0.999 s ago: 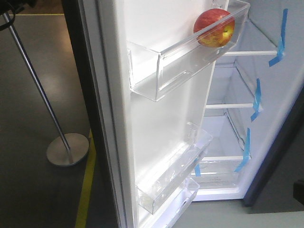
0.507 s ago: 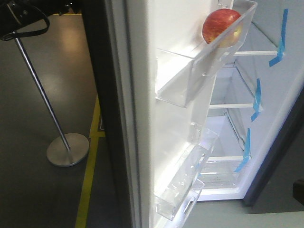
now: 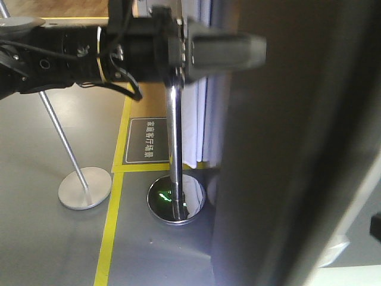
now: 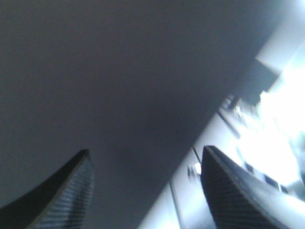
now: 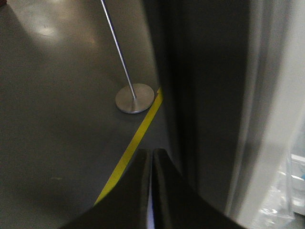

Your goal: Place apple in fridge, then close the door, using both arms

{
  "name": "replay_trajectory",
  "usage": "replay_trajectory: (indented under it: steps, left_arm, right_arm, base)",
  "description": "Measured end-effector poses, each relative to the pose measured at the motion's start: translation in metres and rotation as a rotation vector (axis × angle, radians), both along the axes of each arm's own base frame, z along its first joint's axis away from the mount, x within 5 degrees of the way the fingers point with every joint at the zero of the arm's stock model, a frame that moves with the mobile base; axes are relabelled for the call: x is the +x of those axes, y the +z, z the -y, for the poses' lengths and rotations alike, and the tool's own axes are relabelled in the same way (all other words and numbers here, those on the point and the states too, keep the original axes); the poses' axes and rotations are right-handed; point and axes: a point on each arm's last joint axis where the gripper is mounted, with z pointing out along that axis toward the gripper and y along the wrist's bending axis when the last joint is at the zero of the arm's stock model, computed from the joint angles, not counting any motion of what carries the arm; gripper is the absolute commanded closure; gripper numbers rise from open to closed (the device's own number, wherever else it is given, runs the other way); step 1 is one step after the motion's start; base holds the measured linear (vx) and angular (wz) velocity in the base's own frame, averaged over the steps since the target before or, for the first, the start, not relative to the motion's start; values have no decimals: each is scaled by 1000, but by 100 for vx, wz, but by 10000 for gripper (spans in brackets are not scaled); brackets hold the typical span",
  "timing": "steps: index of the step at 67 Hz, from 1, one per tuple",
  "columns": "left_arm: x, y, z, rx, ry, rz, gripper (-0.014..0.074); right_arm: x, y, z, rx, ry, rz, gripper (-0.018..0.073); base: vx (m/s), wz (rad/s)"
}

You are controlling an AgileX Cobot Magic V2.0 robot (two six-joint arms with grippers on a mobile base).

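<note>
Pointing level at the door (image 3: 286, 149), the left tool (image 4: 146, 150) gapes wide.

Only the left wrist view closely faces the door (image 3: 286, 149).

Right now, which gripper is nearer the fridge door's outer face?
Left. The left gripper, fingers open, is up against the dark outer face of the door. The right gripper, fingers shut, hangs beside the door's edge, over the floor.

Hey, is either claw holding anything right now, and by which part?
Nothing is held. The left claw is open, facing the door on its dark outside; the right claw is shut, empty.
</note>
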Motion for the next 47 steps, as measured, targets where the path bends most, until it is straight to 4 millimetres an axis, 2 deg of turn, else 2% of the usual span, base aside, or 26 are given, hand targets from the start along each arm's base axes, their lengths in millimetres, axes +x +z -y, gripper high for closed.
replay_trajectory:
  steps: [15,25,30,34,43,47]
  left_arm:
    - [-14,-1,-9,199,-10,123,220]
    - [-28,20,-22,176,-9,162,284]
    - [-34,28,-30,167,2,183,318]
    - [-36,34,-36,162,12,197,344]
    - [-36,42,-53,159,54,214,379]
    - [-33,42,-60,162,70,212,378]
  right_arm:
    - [10,9,9,-46,-102,147,525]
    - [28,24,19,-115,-208,268,423]
    - [45,33,23,-164,-249,300,346]
    - [58,43,26,-216,-281,325,250]
    - [103,65,33,-323,-356,347,60]
    - [126,69,35,-356,-386,337,18]
  base:
    - [0,0]
    - [0,0]
    - [0,0]
    - [0,0]
    - [0,0]
    - [0,0]
